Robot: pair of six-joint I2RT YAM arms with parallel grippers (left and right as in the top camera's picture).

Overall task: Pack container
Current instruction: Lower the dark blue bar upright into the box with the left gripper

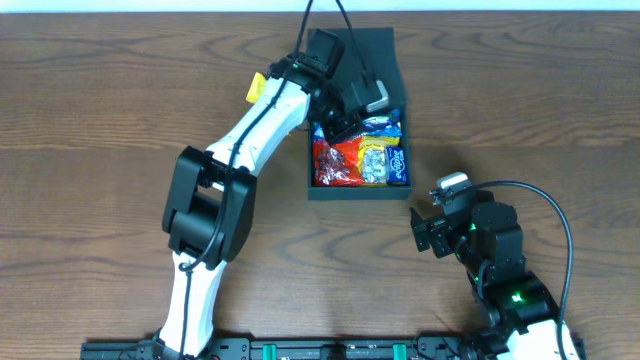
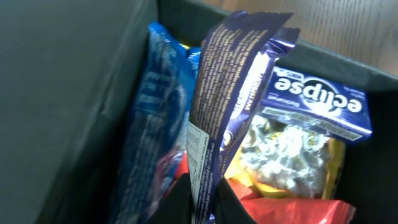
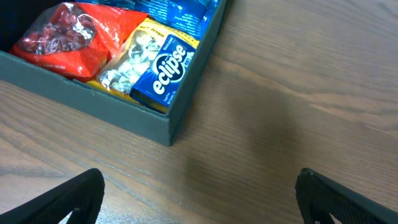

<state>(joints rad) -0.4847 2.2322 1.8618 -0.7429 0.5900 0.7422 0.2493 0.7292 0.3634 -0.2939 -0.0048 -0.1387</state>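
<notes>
My L claw [image 1: 340,118] clamps a purple packet [image 2: 233,93] upright inside the container [image 1: 358,193], by its wall; my R claw [image 3: 199,196] gapes apart

The bench [image 1: 100,120] is brown wood with dark, wavy grain running side to side. A small yellow thing [image 1: 258,88] lies on it toward the far edge, too small to name. A black rail [image 1: 330,351] lines the near edge.

White links [image 1: 262,122], black joints [image 1: 205,205], green light [image 1: 516,297]
</notes>
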